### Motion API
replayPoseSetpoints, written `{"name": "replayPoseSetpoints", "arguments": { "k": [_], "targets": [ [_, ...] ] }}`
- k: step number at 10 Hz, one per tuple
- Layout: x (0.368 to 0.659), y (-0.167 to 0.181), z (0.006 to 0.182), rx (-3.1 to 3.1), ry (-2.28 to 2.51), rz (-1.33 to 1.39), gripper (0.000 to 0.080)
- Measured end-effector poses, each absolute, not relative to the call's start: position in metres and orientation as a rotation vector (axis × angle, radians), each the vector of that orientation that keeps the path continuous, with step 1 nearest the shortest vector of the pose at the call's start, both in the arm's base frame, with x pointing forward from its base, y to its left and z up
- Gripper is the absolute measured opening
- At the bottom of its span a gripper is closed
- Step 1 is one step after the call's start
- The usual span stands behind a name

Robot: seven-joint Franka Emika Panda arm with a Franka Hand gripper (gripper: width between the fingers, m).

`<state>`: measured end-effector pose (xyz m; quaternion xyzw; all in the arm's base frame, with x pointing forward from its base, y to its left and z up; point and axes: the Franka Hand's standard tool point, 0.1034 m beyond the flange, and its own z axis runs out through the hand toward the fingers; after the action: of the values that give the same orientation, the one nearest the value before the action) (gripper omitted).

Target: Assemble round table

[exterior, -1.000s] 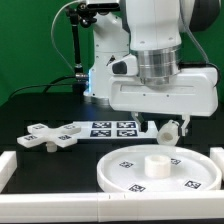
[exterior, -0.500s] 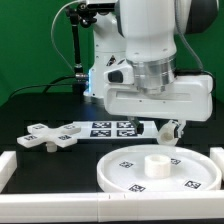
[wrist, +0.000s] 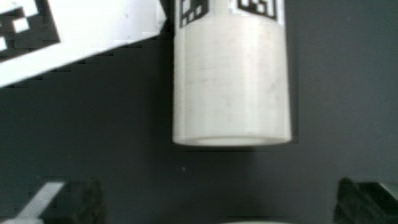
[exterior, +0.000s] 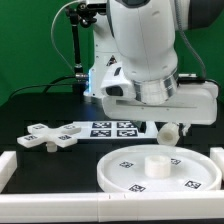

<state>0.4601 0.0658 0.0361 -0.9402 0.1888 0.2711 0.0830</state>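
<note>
Because the leg (wrist: 228,85) lies sideways right of the desk's (exterior: 40,112) middle, behind the disc (exterior: 112,168) at its near edge, the spread, empty fingers (wrist: 54,208) could roll it away if lowered off-centre.

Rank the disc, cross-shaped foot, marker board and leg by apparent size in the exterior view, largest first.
1. disc: clearly largest, though it also lies nearest the camera.
2. cross-shaped foot and marker board: they look too alike to rank.
3. leg: smallest.
</note>
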Motion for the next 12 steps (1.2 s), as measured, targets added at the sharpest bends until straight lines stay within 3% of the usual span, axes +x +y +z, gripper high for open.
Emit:
{"name": "replayPoseSetpoints", "arguments": {
  "k": [7, 12],
  "targets": [
    [0.440, 0.068, 0.024, -2.549, 0.470, 1.387, 0.0648],
    [0.440, 0.073, 0.012, -2.564, 0.472, 1.370, 0.0648]
  ]
}}
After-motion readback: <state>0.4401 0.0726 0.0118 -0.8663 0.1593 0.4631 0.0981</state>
